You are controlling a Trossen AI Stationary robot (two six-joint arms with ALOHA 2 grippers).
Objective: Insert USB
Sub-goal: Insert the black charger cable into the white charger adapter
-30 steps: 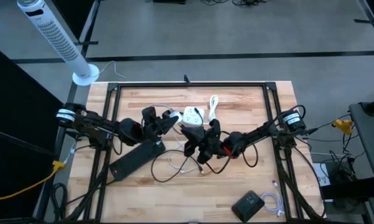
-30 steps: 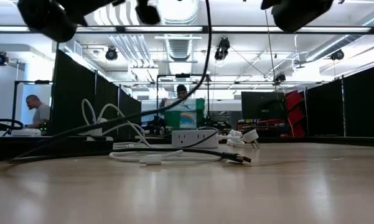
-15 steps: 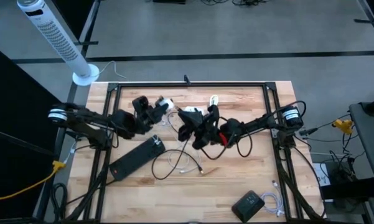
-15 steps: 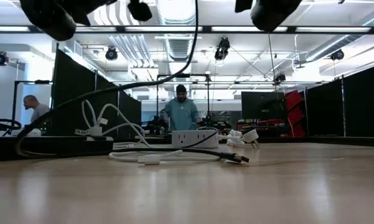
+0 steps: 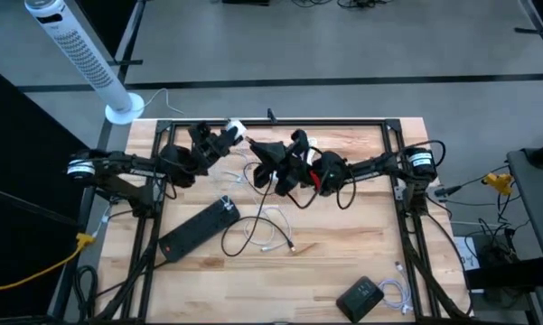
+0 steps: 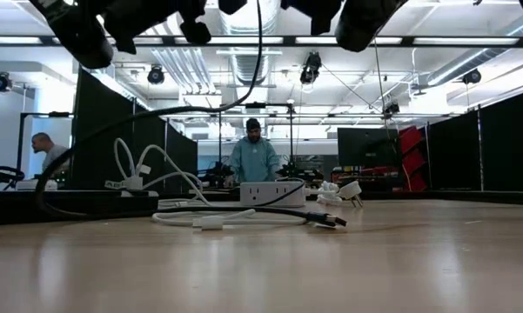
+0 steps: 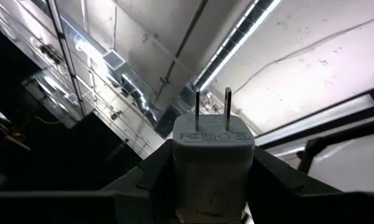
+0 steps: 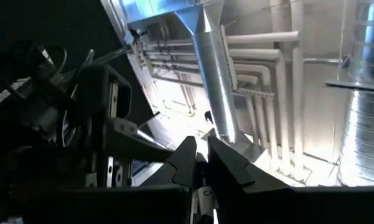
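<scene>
- The light butcher-block wooden table carries a long black power strip at the near left, loose thin white and black cables at centre, and a black box-shaped adapter with a coiled white cable at the near right.
- Both dark arms have lifted and swung toward the far edge of the table over the last second. Earlier they were already high over the table centre beside a white multi-outlet block; now they meet high, above the far rail.
- The left gripper is clamped on a white cube-shaped wall charger with two metal prongs. The prongs point away from the wrist, toward the ceiling.
- The right gripper is shut tight on a thin black cable end, judged to be the USB plug; a black cable trails down from it to the table.
- Judgement: both parts are now off the table and held close together, facing each other. The step in hand is alignment of plug and charger port; insertion is not yet done.
- Writing: the charger face bears a line of small grey print between the prongs and the body, too small to read. A white mark on the held plug shows only partial letters.
</scene>
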